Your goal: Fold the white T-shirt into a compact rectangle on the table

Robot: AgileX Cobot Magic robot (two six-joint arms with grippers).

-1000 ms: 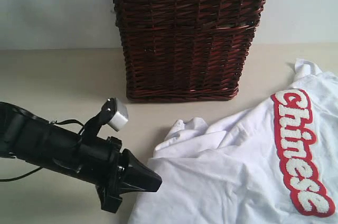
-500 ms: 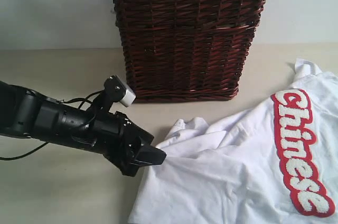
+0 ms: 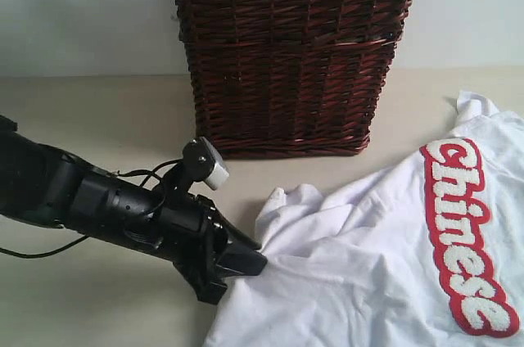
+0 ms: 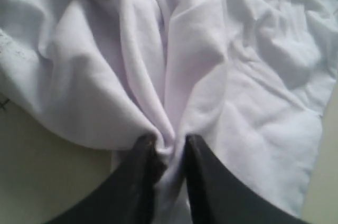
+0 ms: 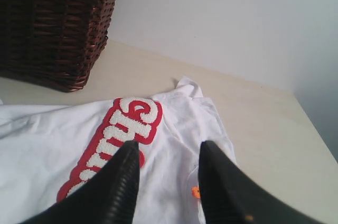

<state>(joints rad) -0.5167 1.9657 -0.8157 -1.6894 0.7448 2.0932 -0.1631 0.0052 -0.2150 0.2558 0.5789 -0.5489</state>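
Left hand (image 3: 259, 263) advanced, pinching white T-shirt (image 3: 368, 257) edge

Tall dark brown wicker basket (image 3: 286, 52) stands near the far edge of the pale beige flat surface (image 3: 90, 118), mid-width. White cotton short-sleeved T-shirt (image 3: 368, 265) lies spread before it, toward the near right corner. Black left pincer (image 3: 255, 261), extending from the left edge, meets the shirt's left border, cloth between its jaws.
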